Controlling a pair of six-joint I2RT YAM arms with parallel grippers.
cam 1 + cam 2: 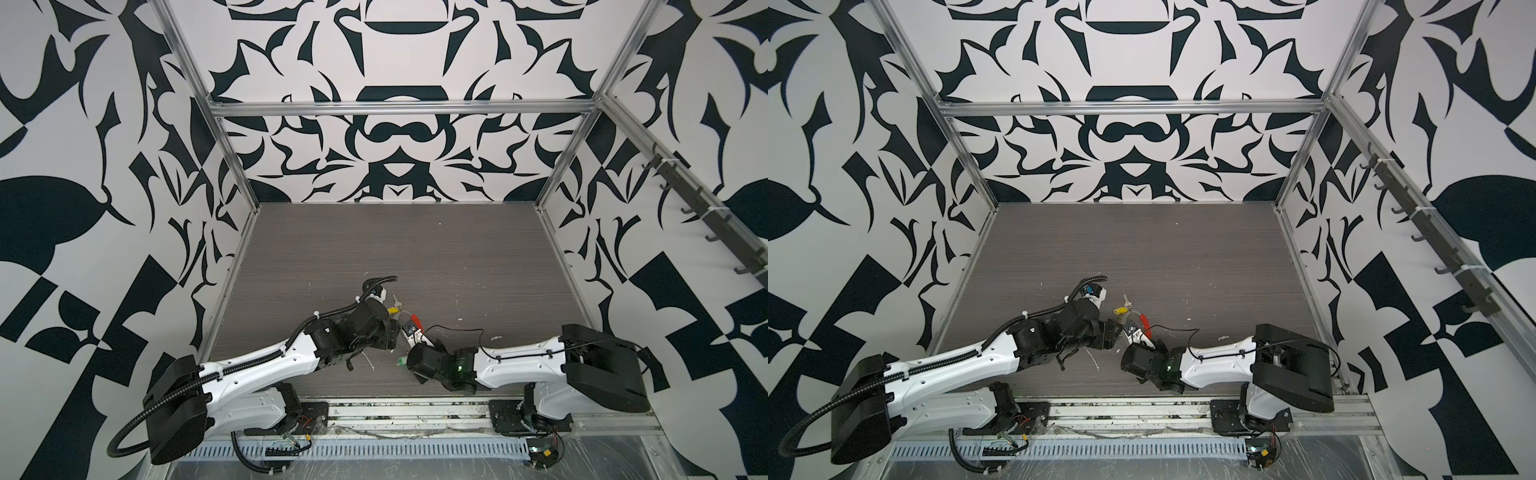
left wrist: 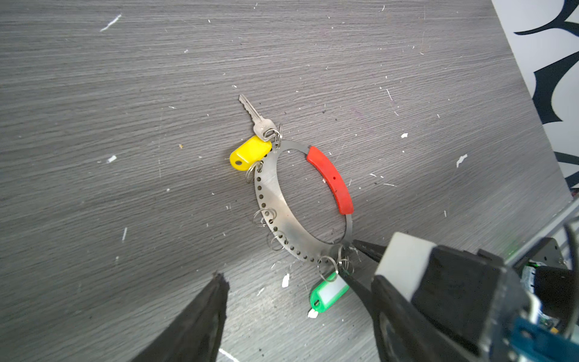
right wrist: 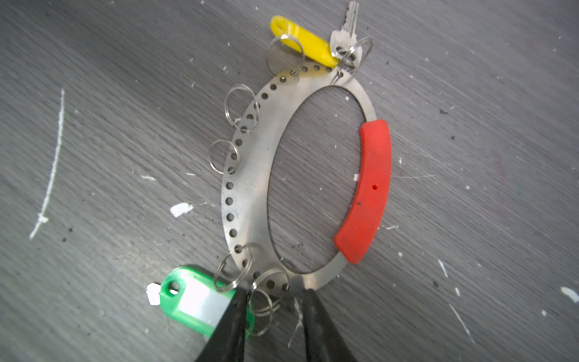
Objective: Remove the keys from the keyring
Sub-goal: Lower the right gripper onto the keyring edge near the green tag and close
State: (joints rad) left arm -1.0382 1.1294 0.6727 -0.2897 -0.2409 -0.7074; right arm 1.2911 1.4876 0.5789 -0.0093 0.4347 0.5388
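Lying flat on the table [image 2: 125, 94], the keyring [image 3: 250, 175] carries 1 yellow-tagged key [image 2: 255, 117] and 1 green tag [image 3: 194, 297], whose split rings [image 3: 264, 302] the right gripper [image 3: 275, 291] straddles with slightly parted jaws, while the left gripper [image 2: 297, 277] hovers, spread wide and empty.

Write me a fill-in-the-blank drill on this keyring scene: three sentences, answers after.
The curved sleeve on the keyring is ____. The one silver key in view lies beside the ____ tag. The right gripper has its fingertips either side of small split rings next to the ____ tag.
Missing words: red, yellow, green.
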